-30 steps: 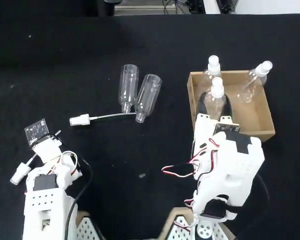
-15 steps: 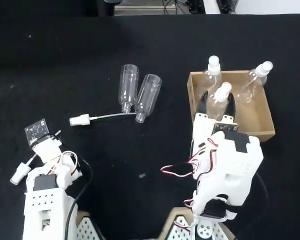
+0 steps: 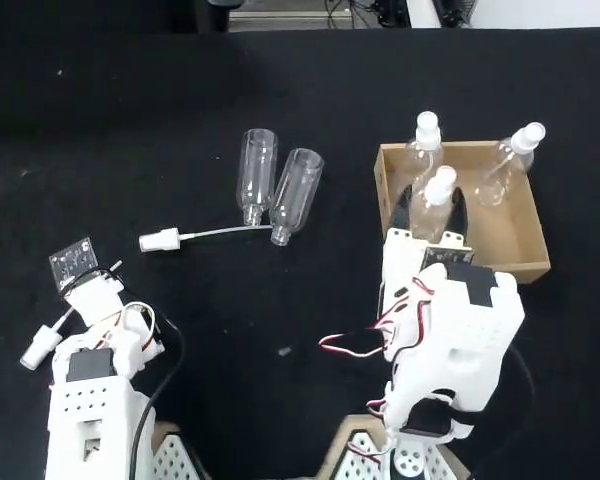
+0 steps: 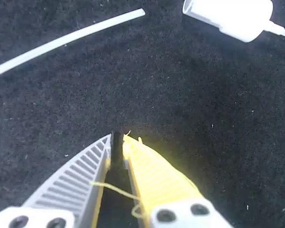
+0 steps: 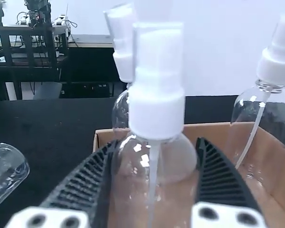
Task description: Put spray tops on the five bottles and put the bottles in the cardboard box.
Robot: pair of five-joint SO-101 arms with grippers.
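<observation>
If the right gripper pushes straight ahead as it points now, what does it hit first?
The right gripper would first meet the capped bottle between its open jaws in the cardboard box, probably almost at once.

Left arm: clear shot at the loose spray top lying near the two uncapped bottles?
Probably yes: the spray top lies on bare table, nothing over it; left gripper is shut, though.

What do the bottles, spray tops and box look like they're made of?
Bottles: clear, glossy plastic by the look, see-through with bright highlights; glass cannot be ruled out.
Spray tops: white opaque plastic, smooth, with a thin translucent dip tube.
Box: brown cardboard, matte, thin walls.
</observation>
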